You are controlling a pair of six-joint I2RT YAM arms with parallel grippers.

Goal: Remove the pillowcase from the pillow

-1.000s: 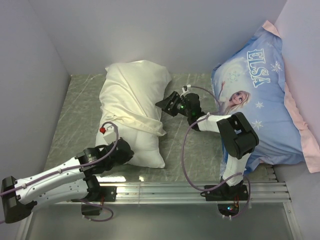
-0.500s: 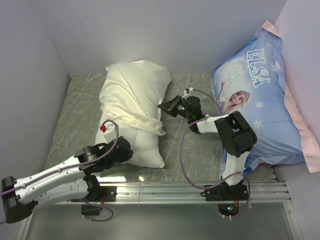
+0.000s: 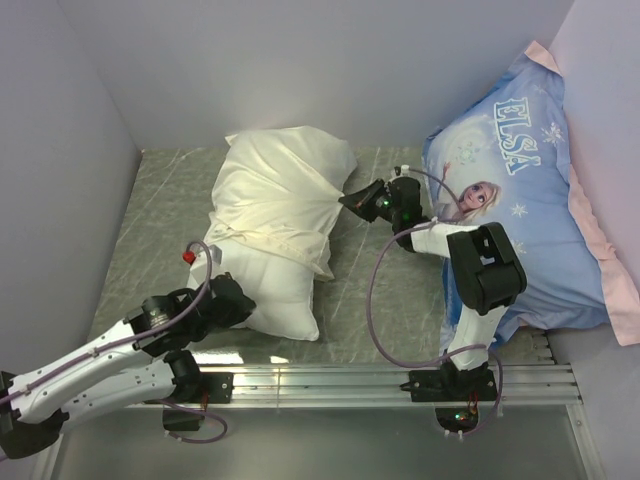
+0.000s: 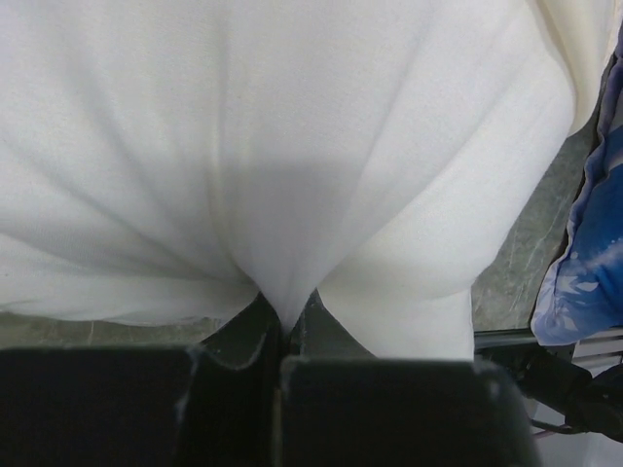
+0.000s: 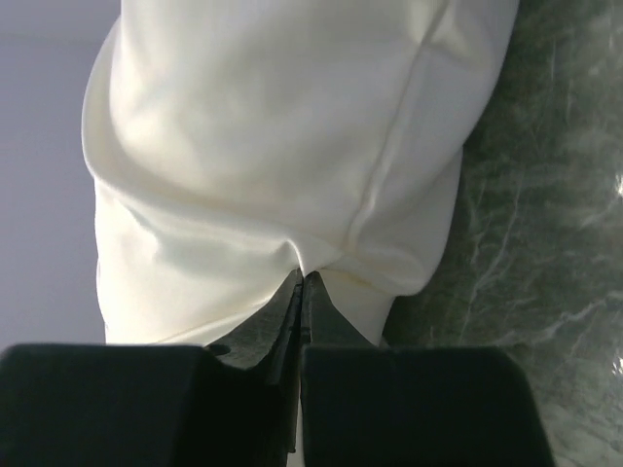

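Firmly, right tool [image 5: 300, 282] nips pillowcase [image 3: 280, 190] edge, left tool [image 4: 285, 316] nips pillow [image 3: 287, 300]

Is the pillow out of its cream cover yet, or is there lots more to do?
Partly done: one end of the white pillow pokes out of the cream pillowcase. In hand: the left gripper pinches that bare end, the right gripper pinches the pillowcase's side. Left: much of the pillow is inside, so the case must slide off.
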